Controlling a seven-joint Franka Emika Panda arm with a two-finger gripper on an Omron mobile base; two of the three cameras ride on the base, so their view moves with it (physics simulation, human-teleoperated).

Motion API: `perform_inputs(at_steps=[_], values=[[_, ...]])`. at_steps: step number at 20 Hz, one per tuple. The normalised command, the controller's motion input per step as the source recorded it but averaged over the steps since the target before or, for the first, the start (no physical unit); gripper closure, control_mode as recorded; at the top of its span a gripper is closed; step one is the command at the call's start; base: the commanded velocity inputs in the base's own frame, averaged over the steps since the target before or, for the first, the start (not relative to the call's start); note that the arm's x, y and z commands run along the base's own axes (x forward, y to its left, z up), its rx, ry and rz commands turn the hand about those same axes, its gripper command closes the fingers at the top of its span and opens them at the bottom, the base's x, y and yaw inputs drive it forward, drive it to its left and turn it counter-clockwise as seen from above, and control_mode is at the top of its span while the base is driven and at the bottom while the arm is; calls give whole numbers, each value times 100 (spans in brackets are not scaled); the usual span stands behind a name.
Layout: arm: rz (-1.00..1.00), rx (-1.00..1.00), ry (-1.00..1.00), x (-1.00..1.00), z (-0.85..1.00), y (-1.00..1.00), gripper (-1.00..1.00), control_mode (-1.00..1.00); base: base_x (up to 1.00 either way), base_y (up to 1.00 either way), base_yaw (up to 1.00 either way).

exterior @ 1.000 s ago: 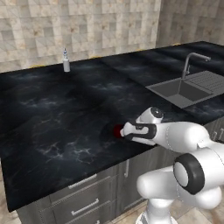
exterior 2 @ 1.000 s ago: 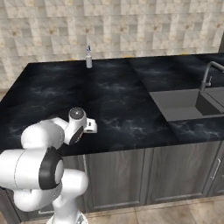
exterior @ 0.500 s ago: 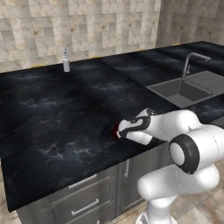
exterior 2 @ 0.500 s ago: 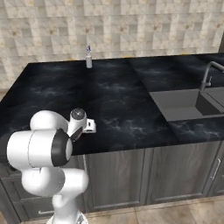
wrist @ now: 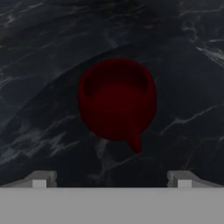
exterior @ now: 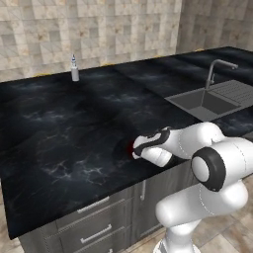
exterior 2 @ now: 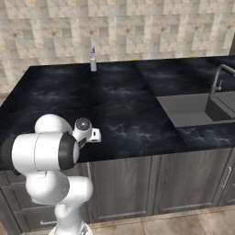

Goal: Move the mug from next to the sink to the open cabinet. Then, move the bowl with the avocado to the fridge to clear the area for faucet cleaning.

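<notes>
Claw (wrist: 112, 180) spread apart, empty, hovering over the dark red mug (wrist: 117, 99); mug upright near the surface's (exterior: 74, 128) front edge; risk: fingers striking the rim or handle, knocking it off.

My arm (exterior: 207, 163) is made of glossy white, rounded, tube-like shells, each segment ending in a white circular joint cap ringed in black. A black band wraps the white wrist (exterior: 157, 143) near the hand. From the right side I see a small dark round cap beside a white boxy flange (exterior 2: 94, 135). Two pale grey, square-ended fingertips (wrist: 41, 179) show in the hand view.
</notes>
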Motion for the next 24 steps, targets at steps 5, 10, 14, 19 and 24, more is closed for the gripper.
perform_inputs(at_steps=[5, 10, 14, 19, 24], values=[[0, 0, 0, 8, 0, 0, -100, -100, 0, 0, 0], [0, 0, 0, 6, 0, 0, -100, -100, 0, 0, 0], [0, 0, -2, 7, 0, 0, -100, -100, 0, 0, 0], [0, 0, -2, 1, 0, 0, -100, -100, 0, 0, 0], [1, 0, -10, 0, 0, 0, -100, -100, 0, 0, 0]])
